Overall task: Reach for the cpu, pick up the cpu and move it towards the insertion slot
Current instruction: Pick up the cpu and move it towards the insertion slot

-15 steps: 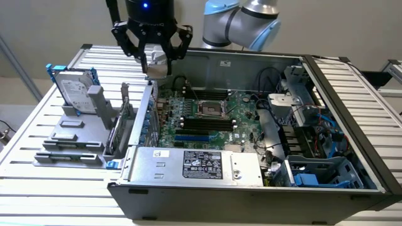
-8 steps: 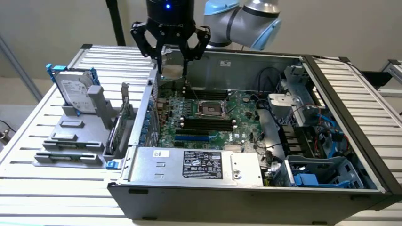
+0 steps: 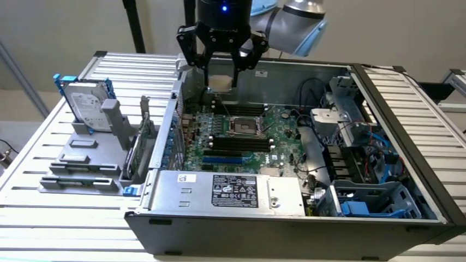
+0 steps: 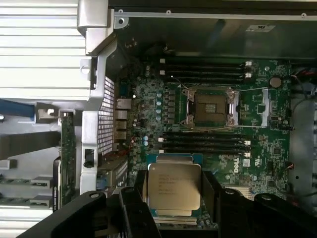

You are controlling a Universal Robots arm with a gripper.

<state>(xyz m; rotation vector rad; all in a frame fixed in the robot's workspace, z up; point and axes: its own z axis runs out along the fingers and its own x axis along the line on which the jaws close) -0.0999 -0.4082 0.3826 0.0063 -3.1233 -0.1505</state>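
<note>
While the gripper [image 3: 220,64] clamps the cpu [image 4: 174,186] above the open computer case [image 3: 407,164], the insertion slot [image 4: 210,106] lies inside it, below; the motherboard [image 4: 262,148] reads "DELL".

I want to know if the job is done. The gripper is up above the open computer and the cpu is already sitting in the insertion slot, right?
Not quite. The gripper is above the open computer, but the cpu is held between its fingers, not in the insertion slot. The wrist view shows the slot's dark centre bare.
</note>
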